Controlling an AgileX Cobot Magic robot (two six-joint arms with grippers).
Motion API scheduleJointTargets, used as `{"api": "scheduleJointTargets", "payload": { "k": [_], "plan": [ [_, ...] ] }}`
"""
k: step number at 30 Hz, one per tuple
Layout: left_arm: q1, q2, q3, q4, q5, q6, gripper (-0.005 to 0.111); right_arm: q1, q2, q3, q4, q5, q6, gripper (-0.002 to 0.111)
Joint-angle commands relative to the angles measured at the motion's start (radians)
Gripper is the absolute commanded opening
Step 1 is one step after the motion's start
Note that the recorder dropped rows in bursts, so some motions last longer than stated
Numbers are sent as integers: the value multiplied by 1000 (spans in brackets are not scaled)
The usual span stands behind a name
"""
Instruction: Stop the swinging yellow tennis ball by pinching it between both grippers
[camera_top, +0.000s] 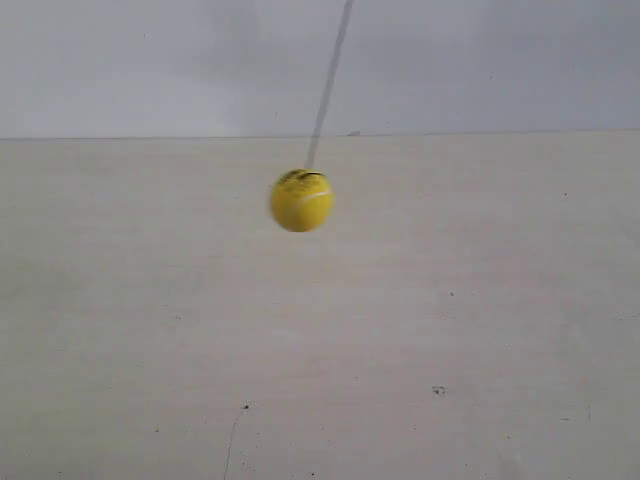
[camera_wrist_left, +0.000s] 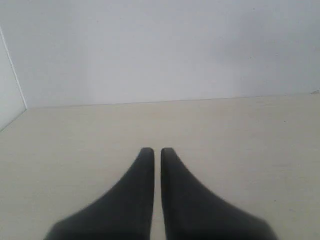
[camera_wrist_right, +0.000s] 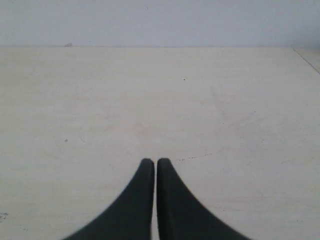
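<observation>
Left gripper (camera_wrist_left: 157, 151) well above the table (camera_wrist_left: 260, 135), black wedge jaws pressed close with a thin slit between, right gripper (camera_wrist_right: 156, 161) over the table too, jaws almost touching

No text, brand, number or sign can be read in any view. The small bright yellow fuzzy tennis ball (camera_top: 301, 203) carries a few black printed marks (camera_top: 303, 176) near its top, beside the white seam (camera_top: 315, 195), but they are blurred and too small to make out.
</observation>
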Motion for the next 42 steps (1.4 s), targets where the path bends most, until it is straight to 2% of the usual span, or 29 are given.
{"api": "scheduleJointTargets", "payload": {
  "k": [1, 11, 15, 20, 23, 28, 32, 37, 42],
  "plan": [
    [-9, -1, 4, -3, 2, 6, 5, 0, 0, 0, -3, -3, 1, 0],
    [-12, -1, 4, -3, 1, 6, 5, 0, 0, 0, -6, -84, -3, 0],
    [-12, -1, 4, -3, -7, 6, 5, 0, 0, 0, -4, -198, -3, 0],
    [-12, -1, 4, -3, -64, 6, 5, 0, 0, 0, -4, -315, 8, 0],
    [-12, -1, 4, -6, -146, 4, 5, 0, 0, 0, 0, -369, 8, 0],
    [-12, -1, 4, -115, -193, -86, 5, 0, 0, 0, 0, -381, 31, 0],
    [-12, -1, 4, -120, -205, -134, 5, 0, 0, 0, 0, -381, 38, 0],
    [-12, -1, 4, -120, -207, -180, 5, 0, 0, 0, 0, -415, 134, 0],
    [-61, -1, 4, -120, -246, -180, 5, 0, 0, 0, 0, -548, 347, 0]
  ]
}}
